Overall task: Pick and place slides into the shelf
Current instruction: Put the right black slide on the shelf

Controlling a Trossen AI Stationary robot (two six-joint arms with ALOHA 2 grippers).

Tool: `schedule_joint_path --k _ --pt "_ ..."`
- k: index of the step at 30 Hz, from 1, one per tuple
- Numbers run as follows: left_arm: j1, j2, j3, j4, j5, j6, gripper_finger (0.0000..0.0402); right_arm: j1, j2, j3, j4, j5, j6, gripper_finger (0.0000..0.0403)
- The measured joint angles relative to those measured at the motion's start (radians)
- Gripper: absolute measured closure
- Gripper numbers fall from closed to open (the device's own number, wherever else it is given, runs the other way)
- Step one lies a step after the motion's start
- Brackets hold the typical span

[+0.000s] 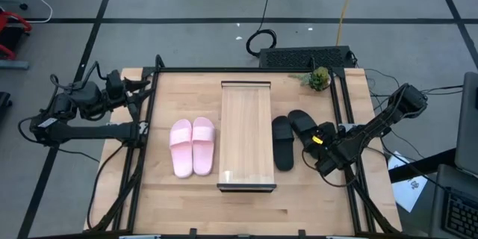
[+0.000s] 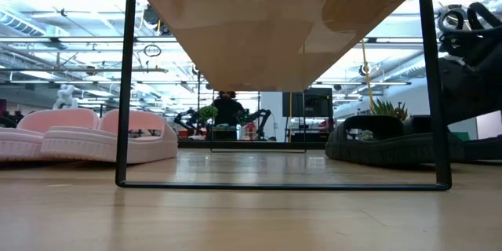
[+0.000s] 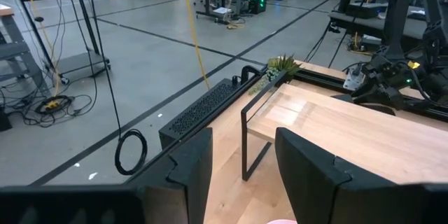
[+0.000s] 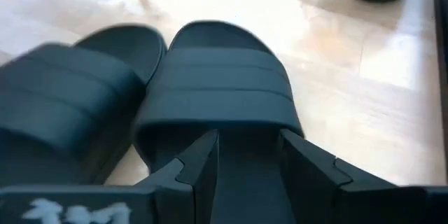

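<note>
The shelf [image 1: 246, 136] stands mid-table on thin dark end frames, and its panel is bare. Two pink slides [image 1: 193, 146] lie side by side on the table left of it, soles down. Two black slides lie to its right, one [image 1: 282, 142] beside the shelf and one [image 1: 301, 122] angled farther right. My right gripper [image 4: 248, 157] is open, low over the heel end of the angled black slide [image 4: 217, 77], pointing at its strap. My left gripper [image 3: 241, 161] is open and waits at the table's far left corner. My right gripper's open fingers [image 4: 203, 157] stand over the footbed [image 4: 248, 182] of the angled black slide, just behind its ribbed strap, slanting down from the heel side. I cannot tell whether they touch it. The slide lies flat on the table.
A small green plant [image 1: 319, 79] sits at the table's far right corner, with a dark perforated box [image 1: 306, 57] behind the far edge. The other black slide [image 4: 63, 91] lies close beside the one under my right gripper. Bare tabletop runs along the near edge [image 1: 246, 209].
</note>
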Motion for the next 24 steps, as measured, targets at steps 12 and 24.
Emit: schedule_joint_path --k 12,24 --pt "0.000 0.000 0.000 0.000 0.000 0.001 0.0245 -0.023 0.000 -0.024 -0.003 0.108 -0.019 0.0268" --pt "0.000 0.000 0.000 0.000 0.000 0.018 0.0245 -0.062 0.000 -0.024 0.005 0.105 -0.071 0.0268"
